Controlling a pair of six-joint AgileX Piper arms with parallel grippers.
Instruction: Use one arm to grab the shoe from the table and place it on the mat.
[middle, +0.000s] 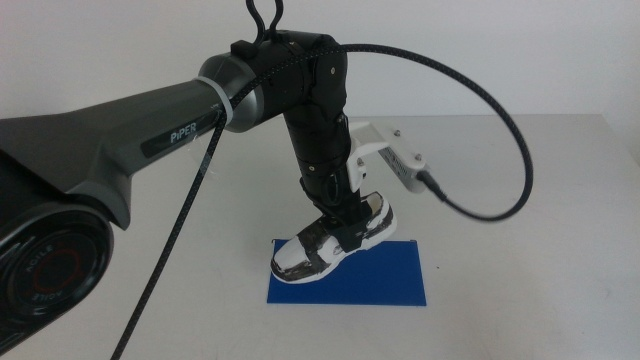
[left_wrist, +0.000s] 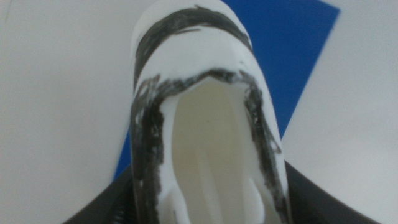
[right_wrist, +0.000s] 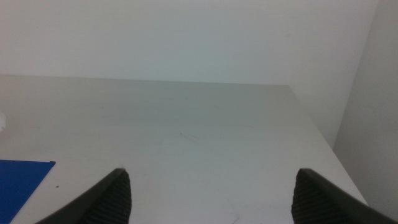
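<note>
My left gripper (middle: 350, 232) clamps the white, black-marbled sneaker (middle: 330, 242) (toe tipped down) directly over the deep blue rectangular mat (middle: 380, 280); my right gripper (right_wrist: 211, 196) waits agape.

Arm (middle: 150, 115) marking: "PiPER" in white letters on its dark grey upper link.
Arm base joint, round cap: raised lettering around a red ring, too blurred to read.
Shoe (middle: 330, 240): no readable text.
Mat (middle: 385, 280): no readable text.
</note>
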